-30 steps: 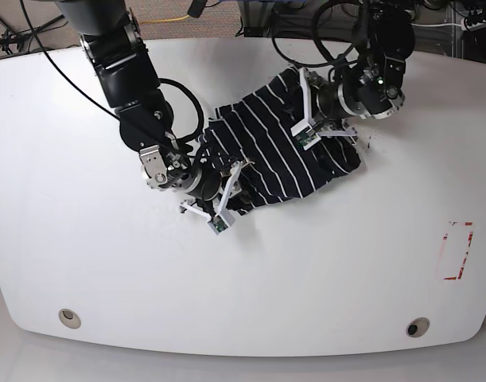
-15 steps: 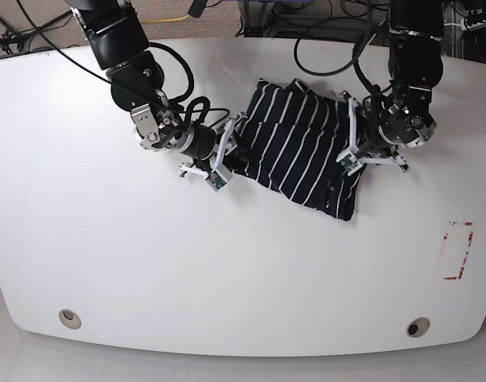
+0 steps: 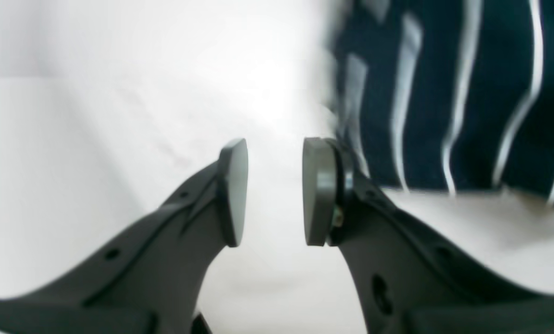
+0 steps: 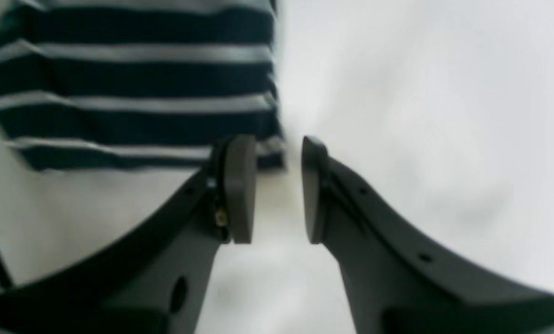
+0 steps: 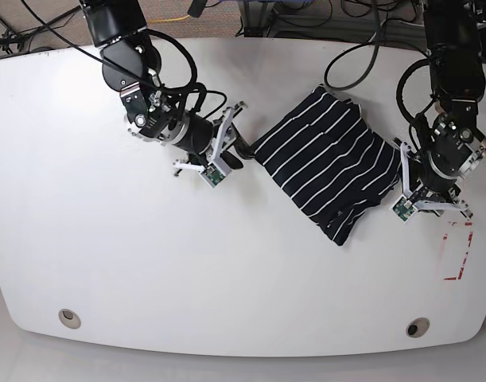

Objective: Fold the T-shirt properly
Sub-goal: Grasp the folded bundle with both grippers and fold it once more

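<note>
The T-shirt (image 5: 326, 163) lies as a compact dark bundle with thin white stripes, set diagonally on the white table (image 5: 147, 263) right of centre. My left gripper (image 5: 395, 185) is at the bundle's right edge. In the left wrist view it (image 3: 275, 192) stands open with bare table in the gap, and the T-shirt (image 3: 448, 93) is beyond its right finger. My right gripper (image 5: 239, 148) sits just off the bundle's left corner. In the right wrist view it (image 4: 277, 188) is open and empty, with the T-shirt (image 4: 133, 83) at upper left, partly behind the left finger.
A red rectangle outline (image 5: 457, 251) is marked on the table at the right, close to my left arm. Two round holes (image 5: 68, 317) (image 5: 417, 327) sit near the front edge. Cables hang behind the table's far edge.
The T-shirt has shifted right and turned into a diagonal bundle. My left arm moved along with it, out to the right, while my right gripper stayed almost in place. The grippers now stand just off its edges instead of on the cloth.
</note>
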